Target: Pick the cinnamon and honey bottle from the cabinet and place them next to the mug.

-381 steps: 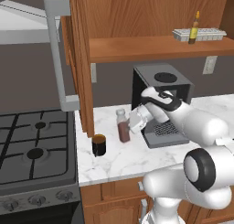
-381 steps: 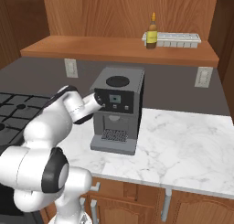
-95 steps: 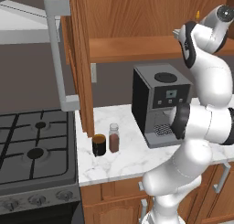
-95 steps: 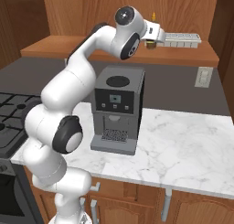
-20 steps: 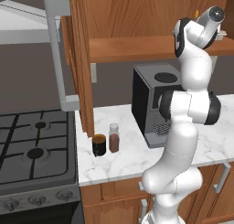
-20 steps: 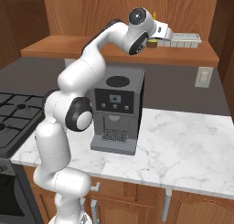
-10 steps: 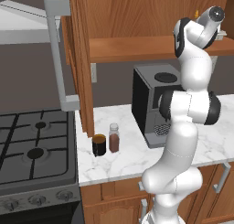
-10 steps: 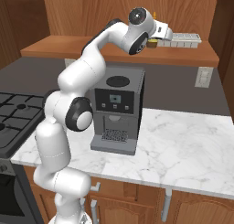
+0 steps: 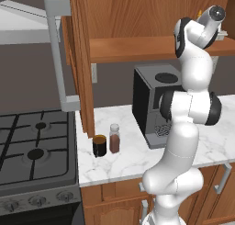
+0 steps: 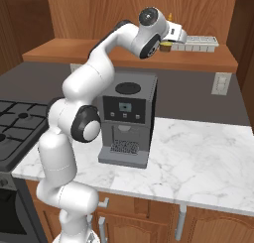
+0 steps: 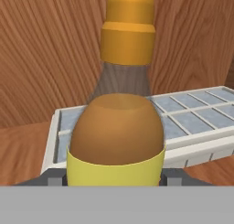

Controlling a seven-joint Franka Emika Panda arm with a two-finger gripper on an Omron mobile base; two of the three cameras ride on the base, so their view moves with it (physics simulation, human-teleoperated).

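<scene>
The honey bottle, amber with an orange tip, stands on the cabinet shelf close in front of the hand camera. My gripper is raised to that shelf, and its dark fingertips press against both sides of the bottle's yellow band. From the right base view, the gripper covers most of the bottle. Down on the counter, the cinnamon jar stands upright right beside the dark mug.
A white ice tray lies on the shelf just behind the bottle. A coffee machine stands on the marble counter under the shelf. The open cabinet door hangs left of the mug, with the stove beyond.
The fingers have closed in onto the honey bottle's sides. The arm has hardly moved, and the bottle stands in the same spot on the shelf.
</scene>
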